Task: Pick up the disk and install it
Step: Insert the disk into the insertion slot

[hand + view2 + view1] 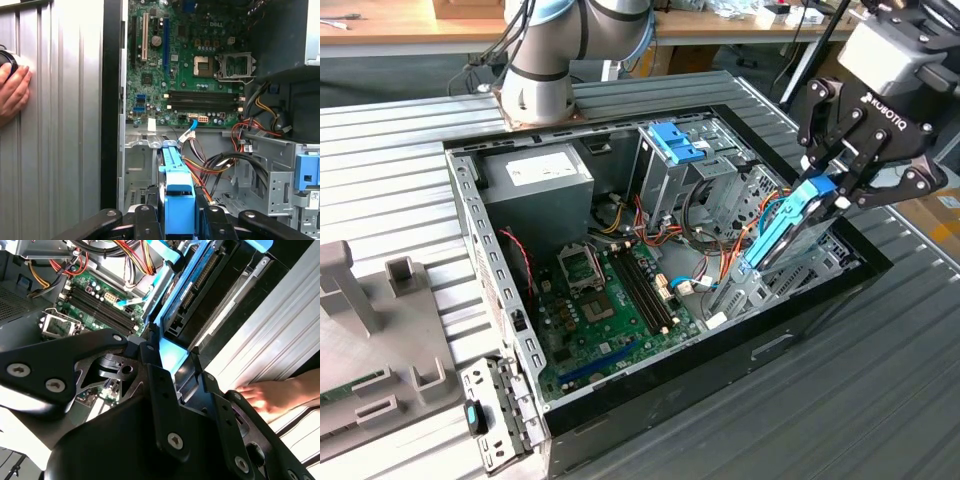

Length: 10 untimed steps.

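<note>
My gripper is shut on the top end of the disk, a slim dark drive in a bright blue carrier. The disk hangs tilted, and its lower end reaches down into the metal bay by the case wall on the exterior view's right. In the first wrist view the blue carrier runs away from the black fingers that clamp it on both sides. In the second wrist view the disk shows its dark body and connector edge beyond the finger links.
The open computer case holds the green motherboard, bundles of cables and a tall metal cage with a blue clip. A person's hand rests on the ribbed table beside the case. A grey fixture stands at the exterior view's left.
</note>
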Available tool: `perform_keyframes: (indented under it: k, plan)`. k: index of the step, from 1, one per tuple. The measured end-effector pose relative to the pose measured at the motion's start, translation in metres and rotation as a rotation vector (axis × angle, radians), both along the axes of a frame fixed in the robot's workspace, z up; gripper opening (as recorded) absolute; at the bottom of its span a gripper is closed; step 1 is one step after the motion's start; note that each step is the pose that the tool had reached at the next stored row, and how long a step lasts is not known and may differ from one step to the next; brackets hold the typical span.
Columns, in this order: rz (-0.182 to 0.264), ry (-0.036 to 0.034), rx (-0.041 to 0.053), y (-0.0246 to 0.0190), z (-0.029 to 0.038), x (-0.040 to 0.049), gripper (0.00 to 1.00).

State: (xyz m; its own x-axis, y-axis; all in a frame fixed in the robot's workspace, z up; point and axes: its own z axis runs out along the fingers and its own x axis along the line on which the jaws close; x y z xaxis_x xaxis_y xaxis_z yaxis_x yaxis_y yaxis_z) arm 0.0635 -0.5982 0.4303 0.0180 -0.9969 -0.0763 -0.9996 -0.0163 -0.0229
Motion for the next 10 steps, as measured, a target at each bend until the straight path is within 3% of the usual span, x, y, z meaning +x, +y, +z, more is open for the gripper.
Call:
perform_keyframes:
  k: [3, 4, 10]
  plan:
    - [0.000, 0.0000, -0.0004, 0.0001, -0.0153, 0.0021, 0.37]
    - [0.000, -0.0001, 0.0000, 0.0000, -0.0164, 0.0028, 0.37]
    - [0.000, 0.0000, -0.0002, 0.0000, -0.0377, 0.0028, 0.37]
